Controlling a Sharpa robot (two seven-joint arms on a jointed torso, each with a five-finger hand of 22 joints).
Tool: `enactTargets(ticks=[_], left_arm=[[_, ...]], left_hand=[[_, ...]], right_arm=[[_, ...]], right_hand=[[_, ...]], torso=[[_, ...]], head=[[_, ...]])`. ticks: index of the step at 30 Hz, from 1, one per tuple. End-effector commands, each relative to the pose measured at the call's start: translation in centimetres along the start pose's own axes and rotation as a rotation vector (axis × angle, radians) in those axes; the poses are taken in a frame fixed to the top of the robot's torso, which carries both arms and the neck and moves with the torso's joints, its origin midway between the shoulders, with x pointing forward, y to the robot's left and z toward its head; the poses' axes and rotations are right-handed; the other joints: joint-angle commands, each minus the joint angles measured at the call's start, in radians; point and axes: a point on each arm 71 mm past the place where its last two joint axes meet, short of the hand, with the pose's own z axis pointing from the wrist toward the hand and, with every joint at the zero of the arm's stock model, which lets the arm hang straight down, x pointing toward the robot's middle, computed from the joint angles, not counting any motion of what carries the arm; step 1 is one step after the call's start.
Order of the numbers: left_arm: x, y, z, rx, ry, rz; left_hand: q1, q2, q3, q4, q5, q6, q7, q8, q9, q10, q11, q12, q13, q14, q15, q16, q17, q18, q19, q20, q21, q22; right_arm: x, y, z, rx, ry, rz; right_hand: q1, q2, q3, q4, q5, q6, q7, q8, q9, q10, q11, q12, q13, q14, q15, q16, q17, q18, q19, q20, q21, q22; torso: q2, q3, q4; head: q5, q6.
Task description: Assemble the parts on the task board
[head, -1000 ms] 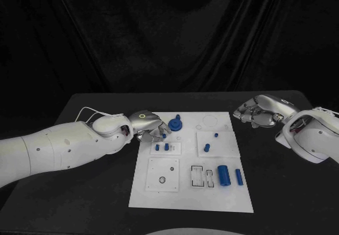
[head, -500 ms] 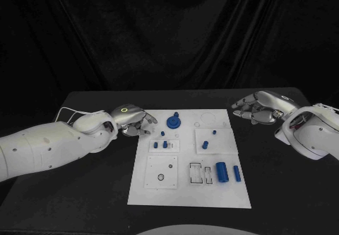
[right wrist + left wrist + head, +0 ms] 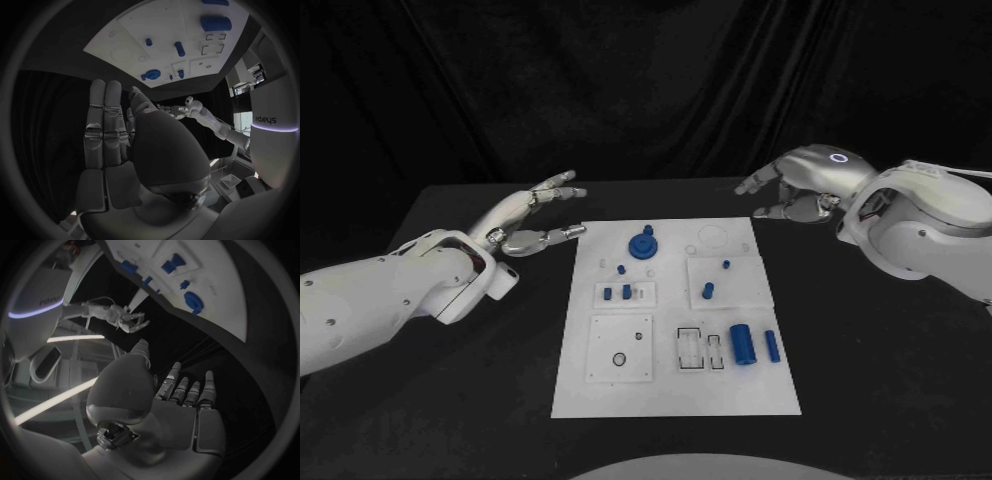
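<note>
Your left robot hand (image 3: pixel 531 212) hung above the black table (image 3: pixel 459 400) just off the left edge of the task board (image 3: pixel 678 385), its fingers spread apart and holding nothing; the left wrist view showed the same robot hand (image 3: pixel 181 405) with palm flat and fingers (image 3: pixel 208 385) straight. The task board lay flat in the middle of the table, between your two robot hands. Near its far edge stood a round blue part with a knob (image 3: pixel 643 243). Below that, two small blue pegs (image 3: pixel 622 292) stood in a small oblong plate on the left half of the board, and two more blue pegs (image 3: pixel 708 291) sat on a larger plate to their right. Further toward you, a thick blue cylinder (image 3: pixel 743 345) lay beside a thinner blue rod (image 3: pixel 772 345), both just right of two rectangular slots (image 3: pixel 700 350). Your right robot hand (image 3: pixel 798 190) hovered past the far right corner of the board, fingers loosely apart and empty; the right wrist view showed that robot hand (image 3: pixel 115 135) with fingers extended side by side.
</note>
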Motion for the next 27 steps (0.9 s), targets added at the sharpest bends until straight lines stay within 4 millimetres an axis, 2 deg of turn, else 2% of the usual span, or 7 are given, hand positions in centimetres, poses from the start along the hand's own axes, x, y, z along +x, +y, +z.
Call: enactTargets(ticks=[1,3,6,9,11,16,27], left_arm=[[-0.5,-1.7,0.0,0.193,-0.106,-0.412],[-0.4,-2.1,0.0,0.222,-0.117,-0.476],[-0.1,-2.6,0.0,0.249,-0.122,-0.541],[0.1,-2.8,-0.1,0.259,-0.117,-0.574],[0.2,-3.1,-0.1,0.265,-0.111,-0.599],[0.4,-3.4,-0.3,0.270,-0.095,-0.633],[0.7,-3.8,-0.7,0.262,-0.073,-0.666]], left_hand=[[-0.004,0.035,-0.027,-0.001,-0.006,0.020,0.014,0.003,-0.001,0.004,0.017,0.038,-0.004,0.003,-0.012,0.003,0.000,0.001,-0.011,-0.010,-0.007,-0.087],[-0.019,0.049,-0.047,0.000,-0.005,0.019,0.000,0.001,-0.005,0.002,0.002,0.053,-0.012,0.004,-0.012,0.001,-0.004,0.005,-0.021,-0.008,-0.012,-0.179],[-0.040,0.056,-0.064,0.000,-0.025,0.017,-0.012,0.000,-0.010,-0.007,-0.011,0.062,-0.024,0.000,-0.024,-0.007,-0.010,0.017,-0.028,-0.008,-0.015,-0.245],[-0.058,0.066,-0.078,0.000,-0.043,-0.004,-0.017,-0.002,-0.019,-0.026,-0.017,0.054,-0.033,-0.007,-0.023,-0.014,-0.015,0.017,-0.072,-0.006,-0.038,-0.549],[-0.063,0.075,-0.083,-0.001,-0.042,-0.028,-0.022,-0.005,-0.025,-0.034,-0.022,0.047,-0.035,-0.007,-0.022,-0.014,-0.015,0.017,-0.079,-0.005,-0.044,-0.626],[-0.069,0.091,-0.095,-0.001,-0.035,-0.103,-0.046,-0.013,-0.043,-0.044,-0.043,0.029,-0.038,-0.007,-0.017,-0.014,-0.015,0.019,-0.080,0.001,-0.045,-0.648],[-0.059,0.122,-0.112,-0.003,0.001,-0.143,-0.048,-0.015,-0.058,-0.046,-0.032,0.030,-0.038,-0.007,0.003,-0.014,-0.015,0.023,-0.080,0.025,-0.045,-0.649]], right_arm=[[0.8,0.4,0.4,-0.014,0.118,-0.126],[1.2,0.6,0.6,-0.025,0.142,-0.131],[1.9,0.7,0.7,-0.033,0.174,-0.133],[2.4,0.7,0.8,-0.034,0.195,-0.132],[3.0,0.8,0.8,-0.034,0.214,-0.130],[4.2,1.0,0.7,-0.037,0.252,-0.121],[6.6,1.4,0.8,-0.034,0.313,-0.103]], right_hand=[[0.031,-0.009,0.085,-0.031,-0.035,0.047,0.011,0.017,0.006,0.016,0.001,0.017,-0.014,-0.003,-0.004,0.016,0.008,0.006,-0.015,-0.008,0.030,0.055],[-0.009,-0.039,0.151,-0.020,-0.056,0.056,0.015,0.012,0.003,0.031,0.004,0.024,-0.031,0.004,-0.008,0.032,0.015,0.005,-0.021,-0.006,0.049,0.101],[-0.072,-0.056,0.163,0.013,-0.088,0.059,0.028,0.009,0.002,0.058,0.007,0.036,-0.036,0.018,-0.002,0.045,0.021,0.008,-0.016,-0.002,0.052,0.112],[-0.113,-0.066,0.163,0.036,-0.111,0.064,0.036,0.008,0.002,0.074,0.008,0.041,-0.039,0.036,-0.001,0.054,0.023,0.009,-0.002,0.000,0.053,0.114],[-0.138,-0.073,0.158,0.048,-0.112,0.064,0.046,0.006,0.001,0.083,0.011,0.040,-0.042,0.048,0.000,0.056,0.023,0.007,0.011,0.001,0.072,0.118],[-0.150,-0.074,0.155,0.052,-0.106,0.068,0.049,0.006,0.001,0.091,0.011,0.038,-0.046,0.055,0.003,0.056,0.023,0.005,0.020,0.003,0.084,0.120],[-0.174,-0.071,0.150,0.051,-0.085,0.050,0.040,-0.008,-0.007,0.101,0.013,0.022,-0.066,0.061,0.016,0.051,0.020,0.006,0.033,0.012,0.064,0.111]], torso=[[0.000,-0.0135,0.0083],[0.000,-0.0178,0.0101],[-0.003,-0.0277,0.0143],[-0.005,-0.0325,0.0178],[-0.006,-0.0347,0.0202],[-0.009,-0.0387,0.0227],[-0.007,-0.0304,0.0168]], head=[[-0.043,0.023],[-0.058,0.025],[-0.073,0.019],[-0.080,0.014],[-0.082,0.010],[-0.075,0.000],[-0.037,-0.035]])
